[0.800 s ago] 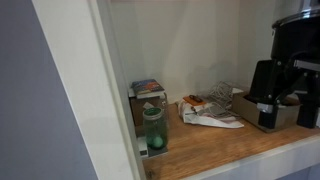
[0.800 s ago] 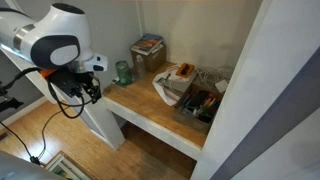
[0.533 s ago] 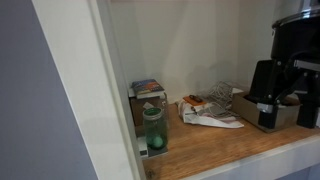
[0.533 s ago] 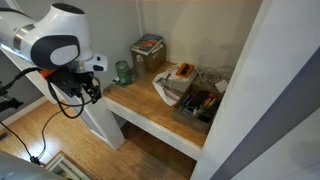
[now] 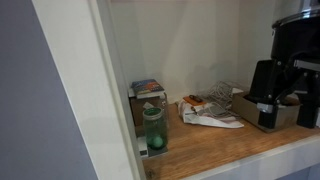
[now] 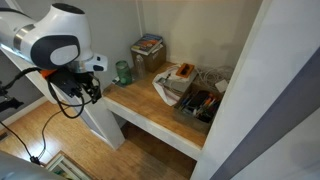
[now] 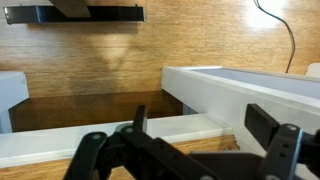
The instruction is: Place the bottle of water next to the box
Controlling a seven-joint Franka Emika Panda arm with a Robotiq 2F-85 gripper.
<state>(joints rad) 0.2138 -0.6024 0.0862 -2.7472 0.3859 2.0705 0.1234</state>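
Note:
The bottle of water shows only as a faint see-through shape [image 5: 222, 95] at the back of the wooden shelf, between a crumpled bag and the box; it also shows in an exterior view [image 6: 209, 79]. The box [image 5: 243, 104] is a low brown cardboard tray with small items in it [image 6: 186, 108]. My gripper [image 6: 88, 92] hangs in front of the shelf's end, apart from everything on it. In the wrist view my gripper [image 7: 205, 122] is open and empty, over a white ledge and wooden floor.
A green jar with a green ball [image 5: 153, 130] stands at the shelf's near end [image 6: 122, 71]. A printed carton [image 5: 147, 96] stands behind it. A crumpled bag [image 5: 205, 112] lies mid-shelf. A black part of my arm [image 5: 292, 60] covers part of the box. White panels flank the shelf.

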